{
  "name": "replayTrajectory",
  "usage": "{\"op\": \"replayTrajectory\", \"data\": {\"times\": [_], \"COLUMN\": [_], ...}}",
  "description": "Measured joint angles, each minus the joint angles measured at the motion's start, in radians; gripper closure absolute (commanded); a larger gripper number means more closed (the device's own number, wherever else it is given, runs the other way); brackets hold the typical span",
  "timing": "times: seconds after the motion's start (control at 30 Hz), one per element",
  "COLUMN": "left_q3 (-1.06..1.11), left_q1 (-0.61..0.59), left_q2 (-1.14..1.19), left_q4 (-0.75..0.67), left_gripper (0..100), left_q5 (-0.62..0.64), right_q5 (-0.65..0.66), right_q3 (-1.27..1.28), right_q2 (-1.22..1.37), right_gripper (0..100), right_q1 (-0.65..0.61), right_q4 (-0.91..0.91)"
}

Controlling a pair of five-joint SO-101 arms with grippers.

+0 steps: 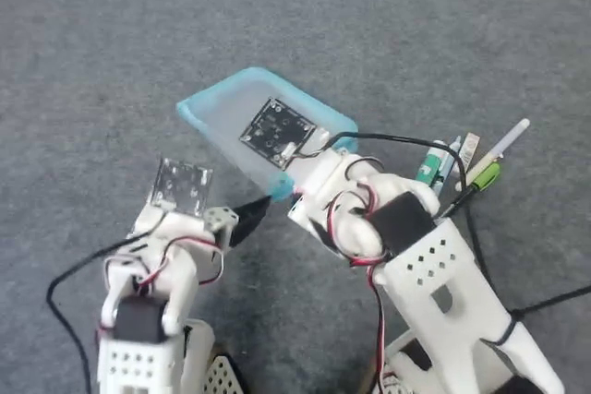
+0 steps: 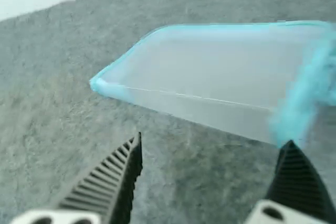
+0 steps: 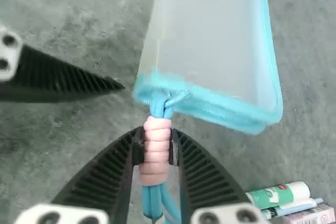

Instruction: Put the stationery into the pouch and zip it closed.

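Roughly at the middle of the grey surface [image 1: 92, 89] is the pouch [image 1: 226, 122] [image 2: 220, 77] [image 3: 210, 40], a translucent case edged in teal. Its long side runs slantwise, from the near middle toward the far left corner. At its near end a blue cord [image 3: 157, 106] comes off the zip, and on it sits a pink ribbed bead [image 3: 156, 150].

The right gripper [image 3: 156, 140] is pinched narrowly on that bead, one black ridged finger on each side, the cord trailing back between them. I cannot tell whether the zip is open or closed.

The left gripper [image 2: 212, 141] stands wide, holding nothing, just short of the pouch's near long side and not touching it. In the right wrist view one of its fingers [image 3: 68, 77] points at the pouch's near corner, close beside the bead.

The stationery [image 1: 462, 168] lies in a small cluster outside the pouch, toward the right edge of the surface, just beside the right arm. It includes a green-and-white tube [image 1: 428, 165] [image 3: 275, 195], a green marker [image 1: 480, 177] and a white pen [image 1: 503, 145] slanting away.
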Motion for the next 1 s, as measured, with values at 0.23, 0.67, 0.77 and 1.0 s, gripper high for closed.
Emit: {"op": "replayTrajectory", "data": {"times": [0.23, 0.67, 0.77, 1.0], "left_q3": [-0.005, 0.02, 0.02, 0.02], "left_q1": [0.035, -0.005, -0.031, -0.054], "left_q2": [-0.232, 0.069, 0.14, 0.195], "left_q4": [0.095, -0.144, -0.203, -0.232], "left_gripper": [62, 62, 62, 62], "left_q5": [-0.006, -0.005, -0.003, -0.005], "right_q5": [-0.026, -0.026, -0.028, -0.005], "right_q3": [-0.006, -0.002, 0.037, 0.258], "right_q2": [-0.009, -0.12, -0.141, -0.199], "right_gripper": [99.2, 99.2, 99.2, 99.2], "right_q1": [-0.041, -0.04, -0.057, -0.072], "right_q4": [0.009, 0.038, 0.04, -0.009]}}
